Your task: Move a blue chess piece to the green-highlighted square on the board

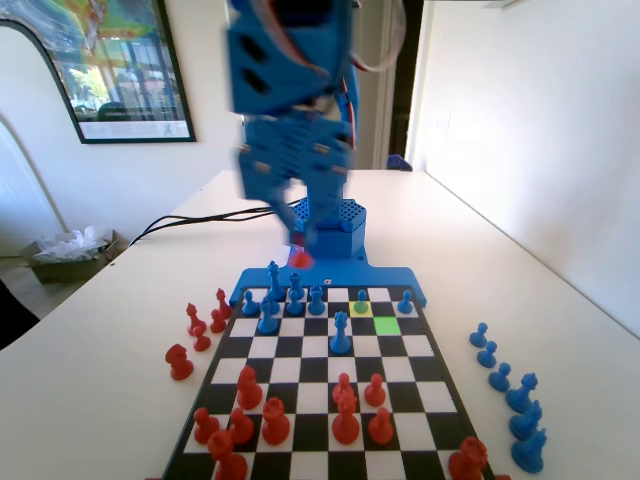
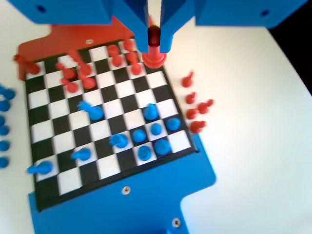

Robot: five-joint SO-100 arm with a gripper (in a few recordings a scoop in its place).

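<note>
On the yellow square (image 1: 361, 310) near the far end of the board (image 1: 300, 405) in the fixed view stands the blue chess piece (image 1: 361, 298), a short pawn. The green-highlighted square (image 1: 386, 325) is bare and lies diagonally next to it, one row nearer the camera and to the right. The pawn looks like light, hard, smooth plastic, liable to tip or slip, so the narrow neck under its round head seems the best place to pinch it. Taller blue pieces stand close on its left. The gripper (image 2: 153, 45) is not free: its jaws are closed on a red piece (image 2: 154, 54), whose base hangs below the tips. The blue arm is raised high over its own end of the board and looks blurred in the fixed view.
</note>
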